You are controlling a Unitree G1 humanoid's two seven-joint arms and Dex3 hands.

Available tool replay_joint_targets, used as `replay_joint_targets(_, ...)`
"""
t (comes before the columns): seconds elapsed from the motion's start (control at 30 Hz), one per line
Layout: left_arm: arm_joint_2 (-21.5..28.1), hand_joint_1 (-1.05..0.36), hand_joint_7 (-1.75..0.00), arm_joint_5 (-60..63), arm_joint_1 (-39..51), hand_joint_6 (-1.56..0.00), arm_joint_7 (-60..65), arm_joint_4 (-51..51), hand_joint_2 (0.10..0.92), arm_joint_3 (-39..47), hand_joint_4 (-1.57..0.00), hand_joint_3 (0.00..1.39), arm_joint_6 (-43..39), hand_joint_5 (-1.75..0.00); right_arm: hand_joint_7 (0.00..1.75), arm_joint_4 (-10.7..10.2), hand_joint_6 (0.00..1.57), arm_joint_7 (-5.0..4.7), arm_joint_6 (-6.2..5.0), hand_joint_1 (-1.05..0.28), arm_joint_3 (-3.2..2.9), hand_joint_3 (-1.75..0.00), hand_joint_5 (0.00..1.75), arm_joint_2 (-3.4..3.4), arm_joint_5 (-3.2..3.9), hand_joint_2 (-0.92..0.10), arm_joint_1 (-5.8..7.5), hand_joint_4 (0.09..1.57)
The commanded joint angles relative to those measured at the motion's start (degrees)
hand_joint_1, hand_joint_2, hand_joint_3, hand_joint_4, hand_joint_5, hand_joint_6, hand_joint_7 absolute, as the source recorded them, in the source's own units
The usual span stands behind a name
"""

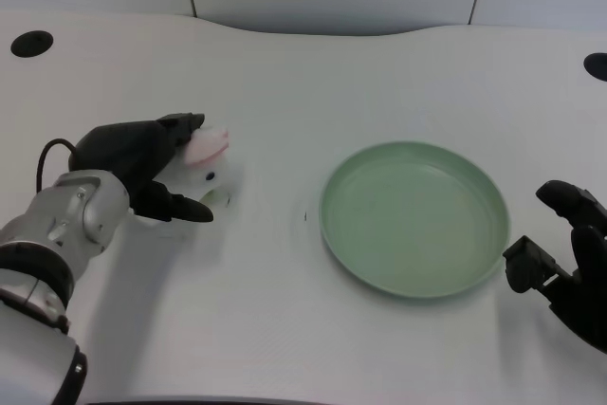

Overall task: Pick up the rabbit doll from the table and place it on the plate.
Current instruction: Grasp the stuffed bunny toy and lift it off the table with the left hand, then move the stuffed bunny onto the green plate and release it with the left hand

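The rabbit doll (207, 156), white with pink ears, lies on the left side of the white table. My left hand (142, 166) wraps around it from the left: the upper fingers curl over its back and the thumb reaches under its front. Only the doll's head and ears stick out to the right of the hand; its body is hidden. Whether it rests on the table or hangs just above it I cannot tell. The green plate (414, 220) stands right of centre with nothing in it, about a hand's width from the doll.
My right hand (567, 267) waits at the right edge, just beside the plate's rim. Two dark round holes (31, 43) (597, 65) sit in the table's far corners. A grey panelled wall closes the back.
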Motion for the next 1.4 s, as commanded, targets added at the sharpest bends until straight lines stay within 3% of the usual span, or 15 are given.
replay_joint_targets(0.03,-0.44,-0.87,-0.05,0.14,-0.06,-0.45,2.20,0.76,0.869,0.01,-0.69,0.00,0.59,-0.16,1.36,-1.08,0.64,-0.57,0.03,-0.67,-0.17,-0.17,1.75,-0.15,0.86,-0.92,0.89,0.60)
replay_joint_targets(0.13,-1.56,-0.81,-0.11,-1.18,-0.01,-0.64,3.15,0.88,0.861,1.28,-0.84,0.00,1.34,-0.22,1.35,-1.15,0.64,-0.70,0.04,-0.67,-0.01,-0.16,1.75,-0.14,0.96,-0.92,0.94,0.61)
replay_joint_targets(0.2,-2.30,-0.78,-0.28,-2.26,0.10,-0.77,3.69,0.94,0.860,2.37,-0.71,0.00,1.82,-0.81,1.34,-1.11,0.65,-0.71,-0.05,-0.67,0.06,-0.15,1.75,-0.14,1.06,-0.92,0.97,0.61)
replay_joint_targets(0.27,-3.59,-0.74,-0.53,-2.78,0.27,-0.83,5.43,1.00,0.873,3.13,-0.64,0.00,2.56,-1.25,1.33,-1.16,0.65,-0.26,0.21,-0.67,0.09,-0.16,1.75,-0.19,1.50,-0.92,1.07,0.61)
replay_joint_targets(0.33,-4.42,-0.70,-0.86,-2.42,0.44,-0.76,7.41,1.06,0.885,3.02,-0.63,0.00,2.87,-1.43,1.33,-1.44,0.65,-0.18,0.16,-0.67,0.15,-0.16,1.75,-0.12,1.70,-0.92,1.25,0.60)
replay_joint_targets(0.43,-4.71,-0.62,-1.09,-2.23,0.66,-0.81,8.63,1.14,0.876,2.89,-0.80,0.00,2.37,-1.46,1.33,-2.16,0.66,-0.52,-0.23,-0.67,0.26,-0.16,1.75,0.18,1.71,-0.92,1.62,0.61)
replay_joint_targets(0.53,-4.68,-0.53,-1.05,-2.33,0.53,-0.86,8.26,1.23,0.886,3.00,-0.89,0.00,2.81,-1.36,1.31,-3.00,0.68,-0.89,0.04,-0.68,0.19,-0.14,1.75,0.53,2.09,-0.92,1.94,0.62)
replay_joint_targets(0.67,-4.31,-0.52,-1.27,-2.48,-0.07,-0.78,8.50,1.18,0.897,3.31,-0.85,0.00,2.46,-1.52,1.30,-3.78,0.67,-0.87,0.36,-0.68,0.40,-0.14,1.75,0.56,2.51,-0.92,2.14,0.62)
replay_joint_targets(0.83,-3.84,-0.53,-1.22,-2.61,-1.07,-0.78,7.54,1.07,0.910,3.59,-0.86,0.00,1.86,-1.46,1.30,-4.35,0.67,-1.34,0.60,-0.68,0.66,-0.14,1.75,0.44,2.68,-0.92,2.30,0.61)
replay_joint_targets(0.93,-3.12,-0.52,-1.23,-2.42,-2.76,-0.76,7.63,0.86,0.901,3.53,-0.85,0.00,0.34,-1.52,1.29,-3.61,0.66,-1.24,0.69,-0.67,0.47,-0.15,1.75,0.30,2.95,-0.92,1.74,0.60)
replay_joint_targets(1.17,-1.88,-0.55,-1.48,-0.67,-6.75,-0.63,8.44,0.58,0.915,1.95,-0.75,0.00,-2.48,-1.73,1.30,-2.13,0.67,-1.22,0.22,-0.67,0.28,-0.13,1.75,0.13,2.90,-0.92,0.77,0.61)
replay_joint_targets(1.23,-1.67,-0.55,-1.02,-0.52,-7.67,-0.74,8.51,0.52,0.916,1.84,-0.75,0.00,-3.51,-1.64,1.29,-1.60,0.66,-1.12,0.34,-0.67,0.21,-0.13,1.75,0.04,2.99,-0.92,0.43,0.60)
replay_joint_targets(1.27,-1.62,-0.54,-0.91,-0.45,-8.16,-0.81,8.58,0.51,0.906,1.72,-0.78,0.00,-3.74,-1.56,1.28,-1.37,0.66,-1.18,0.43,-0.67,0.15,-0.13,1.75,0.04,3.06,-0.92,0.27,0.60)
replay_joint_targets(1.3,-1.60,-0.56,-0.97,-0.48,-8.63,-0.83,8.55,0.50,0.911,1.67,-0.81,0.00,-4.02,-1.52,1.27,-1.21,0.67,-1.24,0.34,-0.67,0.14,-0.12,1.75,0.04,2.99,-0.92,0.15,0.59)
replay_joint_targets(1.4,-1.67,-0.57,-1.43,-0.80,-9.75,-0.73,8.25,0.46,0.912,1.74,-0.81,0.00,-4.96,-1.67,1.27,-0.86,0.68,-1.31,0.08,-0.67,0.17,-0.12,1.75,0.07,2.79,-0.92,-0.16,0.59)
